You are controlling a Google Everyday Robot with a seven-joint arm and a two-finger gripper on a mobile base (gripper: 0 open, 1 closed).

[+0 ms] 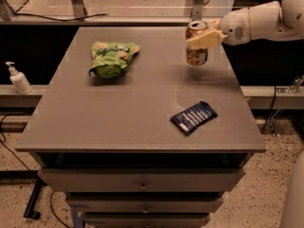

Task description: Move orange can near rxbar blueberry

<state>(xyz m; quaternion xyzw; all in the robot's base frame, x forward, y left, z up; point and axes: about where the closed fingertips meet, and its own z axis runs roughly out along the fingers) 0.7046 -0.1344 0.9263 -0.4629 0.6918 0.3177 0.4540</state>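
**Grey drawer table: contents & arm, one view**

Surface: grey table point(128, 113), flat top, drawers point(142, 180) in front below. Speckled floor around; ledge and metal rails behind.

1. Orange can point(196, 46): upright, far right part of top, nr back edge. Silver lid faces up. Whether its base sits on the top or hangs just above, can't tell.
2. Gripper point(202, 38): comes in from the right on white arm point(261, 20), clamped on the can's upper half; one cream finger point(205, 38) lies across the can's front, the other is hidden behind it.
3. Rxbar blueberry point(194, 117): flat, navy w/ white text, lying skewed nr front right of top. Well apart from the can, on the side nearer the drawers.
4. Green snack bag point(113, 58): crumpled, back left of top, well apart from both the can and the bar.
5. Pump bottle point(18, 79): white, upright on the ledge left of table, off the top.
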